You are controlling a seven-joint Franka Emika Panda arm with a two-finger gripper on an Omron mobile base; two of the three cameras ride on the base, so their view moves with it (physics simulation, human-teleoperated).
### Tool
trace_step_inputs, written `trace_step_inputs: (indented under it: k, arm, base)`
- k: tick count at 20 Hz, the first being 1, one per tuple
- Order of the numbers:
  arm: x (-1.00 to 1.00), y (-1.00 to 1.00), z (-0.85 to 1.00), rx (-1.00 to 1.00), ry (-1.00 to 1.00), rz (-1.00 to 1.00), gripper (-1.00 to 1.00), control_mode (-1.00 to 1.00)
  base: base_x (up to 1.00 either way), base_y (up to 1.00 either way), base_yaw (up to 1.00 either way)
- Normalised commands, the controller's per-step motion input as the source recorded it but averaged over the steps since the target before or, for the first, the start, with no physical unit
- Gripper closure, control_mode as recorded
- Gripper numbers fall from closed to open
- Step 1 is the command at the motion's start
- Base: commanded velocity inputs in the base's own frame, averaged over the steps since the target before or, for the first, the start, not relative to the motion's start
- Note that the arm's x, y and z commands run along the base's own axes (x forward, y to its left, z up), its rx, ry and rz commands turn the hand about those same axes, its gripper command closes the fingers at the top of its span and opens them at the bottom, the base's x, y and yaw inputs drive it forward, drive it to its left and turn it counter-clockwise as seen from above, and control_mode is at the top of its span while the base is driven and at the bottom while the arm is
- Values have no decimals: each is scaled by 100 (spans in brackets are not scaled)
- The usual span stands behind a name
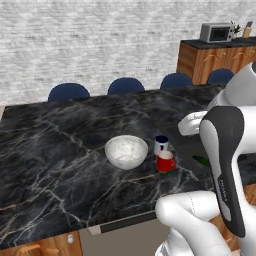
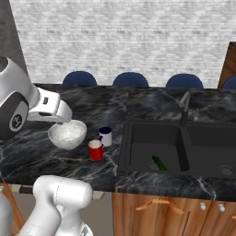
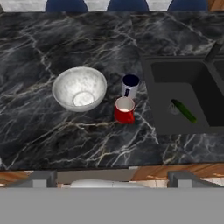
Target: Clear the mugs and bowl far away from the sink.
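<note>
Mugs [image 3: 127, 100] seemingly just beside sink [image 3: 183, 96] edge

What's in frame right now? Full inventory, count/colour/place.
Bowl: 1, white speckled, on counter left of the mugs.
Red mug: 1, pale inside, on counter near the sink's left edge.
White mug: 1, navy inside, just behind the red mug.
Sink: 1, black, set into counter at right.
Faucet: 1, dark, at the sink's back edge.
Cucumber: 1, green, in the left basin.
Counter: 1, black marble.
Chairs: 4, blue, behind counter.
Microwave: 1, grey, on far cabinet.
Gripper: 1, dark tips apart, above the counter's front edge.
</note>
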Motion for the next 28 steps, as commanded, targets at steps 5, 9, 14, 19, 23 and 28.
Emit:
trace_step_inputs:
  k: [5,9,14,19,23,28]
  arm:
    - [18,-1,-21,0,9,14,-100,-100]
    - [12,0,-33,-8,-3,17,-100,-100]
    - [8,0,-28,-12,-5,15,-100,-100]
    - [4,0,-33,-5,-1,12,-100,-100]
    - [3,-2,-33,0,0,10,-100,-100]
    - [4,-1,-32,-1,0,9,-100,-100]
  base:
    - [0,0,0]
    - [0,0,0]
    - [0,0,0]
    - [0,0,0]
    - [0,0,0]
    - [0,0,0]
